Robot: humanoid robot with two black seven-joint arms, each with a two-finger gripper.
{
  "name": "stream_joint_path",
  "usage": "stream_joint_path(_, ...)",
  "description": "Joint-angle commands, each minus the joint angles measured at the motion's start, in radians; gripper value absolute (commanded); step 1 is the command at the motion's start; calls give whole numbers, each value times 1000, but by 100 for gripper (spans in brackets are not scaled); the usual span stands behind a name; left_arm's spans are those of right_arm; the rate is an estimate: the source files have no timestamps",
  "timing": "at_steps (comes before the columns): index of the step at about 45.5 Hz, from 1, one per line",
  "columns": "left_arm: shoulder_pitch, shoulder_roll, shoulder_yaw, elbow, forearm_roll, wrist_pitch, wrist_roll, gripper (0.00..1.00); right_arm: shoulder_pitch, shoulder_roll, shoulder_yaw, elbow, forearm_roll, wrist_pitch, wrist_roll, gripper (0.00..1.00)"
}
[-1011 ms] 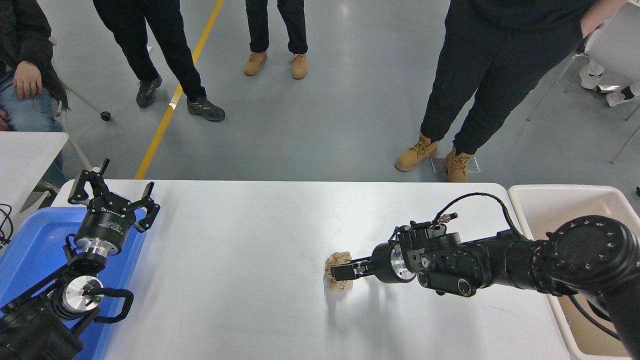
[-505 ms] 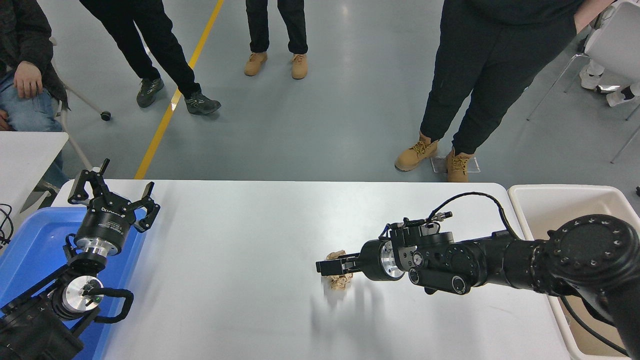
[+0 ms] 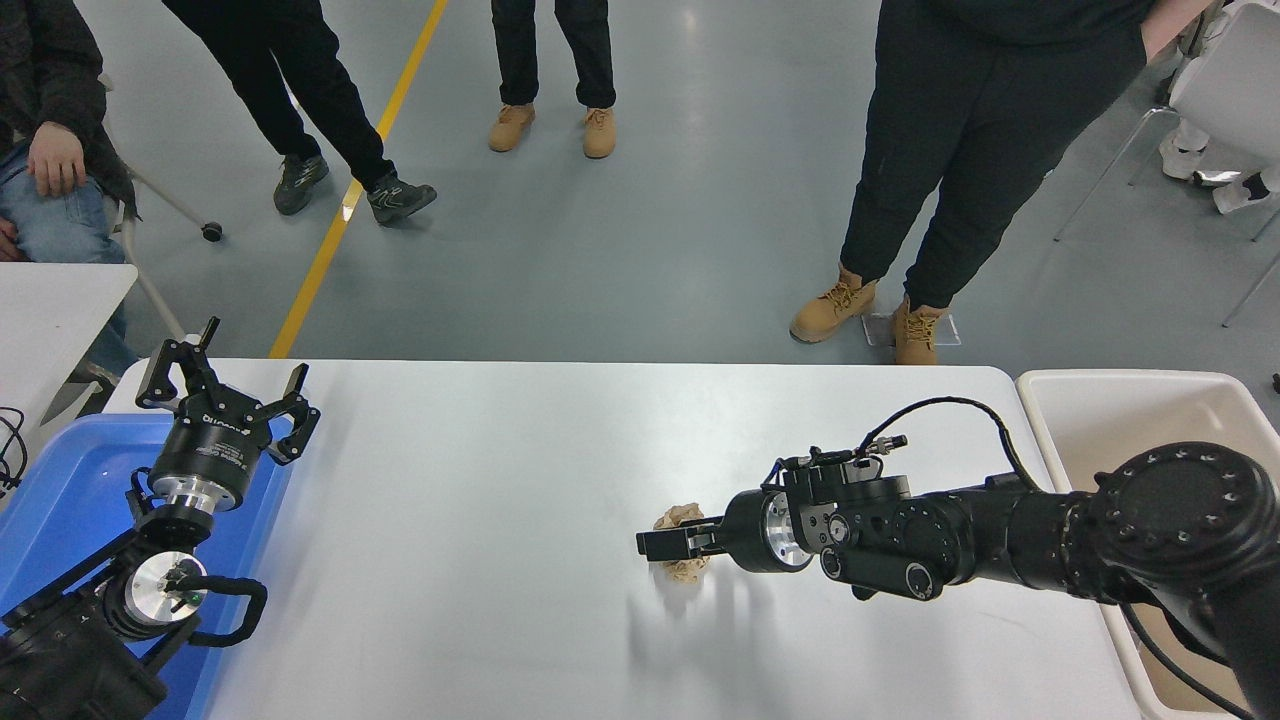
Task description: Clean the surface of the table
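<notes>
The table surface is a wide matte white top with rounded corners. A crumpled brown paper ball lies on it right of centre. My right gripper reaches in from the right, low over the table, and its black tip crosses the ball, covering the ball's middle. Paper shows above and below the tip. Whether the paper is held does not show. My left gripper is parked at the lower left, pointing up and open, holding nothing.
A blue bin sits at the table's left end under my left arm. A white bin stands off the right end. A smaller white table is at far left. Several people stand or sit beyond the far edge.
My right gripper moved slightly left over the paper ball, staying at about the same height. The ball shifted a little. The left arm stayed still.
</notes>
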Motion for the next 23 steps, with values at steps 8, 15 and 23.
stream_joint_path(8, 0, 0, 0, 0, 0, 0, 0, 99, -25, 0, -44, -39, -112, -18, 3, 81)
stream_joint_path(15, 1, 0, 0, 0, 0, 0, 0, 99, -22, 0, -69, -65, -210, -31, 37, 47)
stream_joint_path(23, 0, 0, 0, 0, 0, 0, 0, 99, -17, 0, -80, -79, -218, -31, 38, 20)
